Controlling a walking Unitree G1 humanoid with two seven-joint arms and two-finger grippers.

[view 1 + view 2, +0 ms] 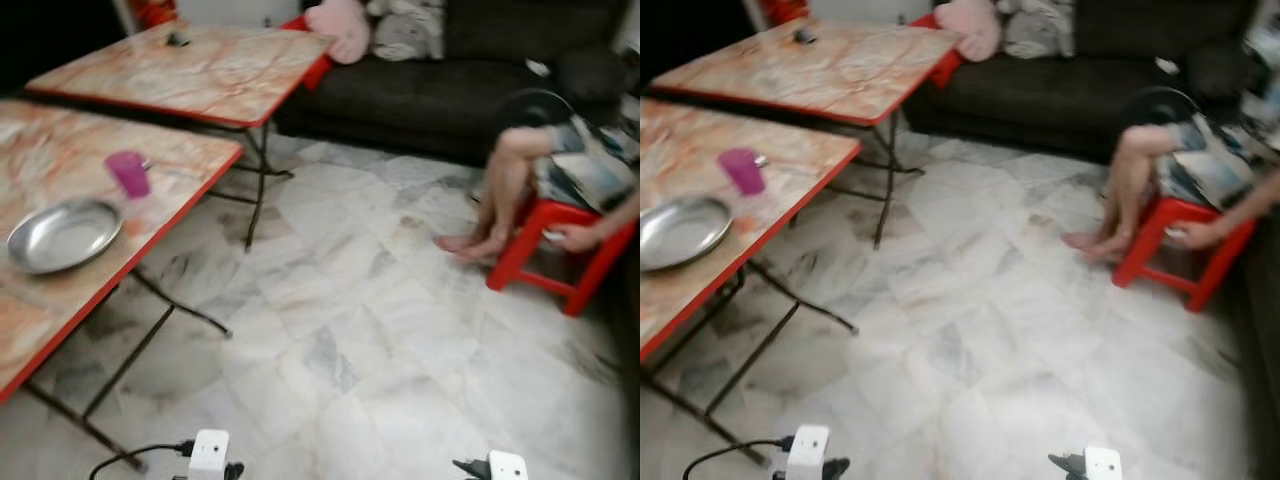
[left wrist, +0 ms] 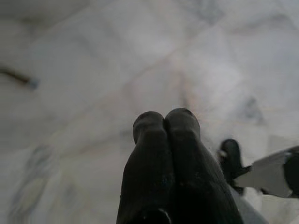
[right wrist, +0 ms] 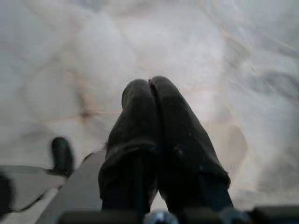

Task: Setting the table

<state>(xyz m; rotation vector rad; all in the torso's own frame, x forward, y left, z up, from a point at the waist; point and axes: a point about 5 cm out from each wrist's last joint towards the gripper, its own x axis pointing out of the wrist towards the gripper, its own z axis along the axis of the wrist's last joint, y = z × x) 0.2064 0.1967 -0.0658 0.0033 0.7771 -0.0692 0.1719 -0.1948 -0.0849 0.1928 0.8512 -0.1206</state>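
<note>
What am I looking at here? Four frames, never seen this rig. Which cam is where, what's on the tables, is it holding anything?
It is a wheeled robot with two arms, each ending in two long black fingers.

The two wide pictures come from a stereo camera on its head, looking forward and down. They show a marble floor, two folding tables with red edges, a dark sofa and a person sitting on a red stool.

On the near table lie a metal plate and a purple cup just beyond it. The far table carries a small dark object, too blurred to name.

The other two pictures come from wrist cameras looking along the fingers. The left gripper and right gripper both hang over the floor, shut, holding nothing.
</note>
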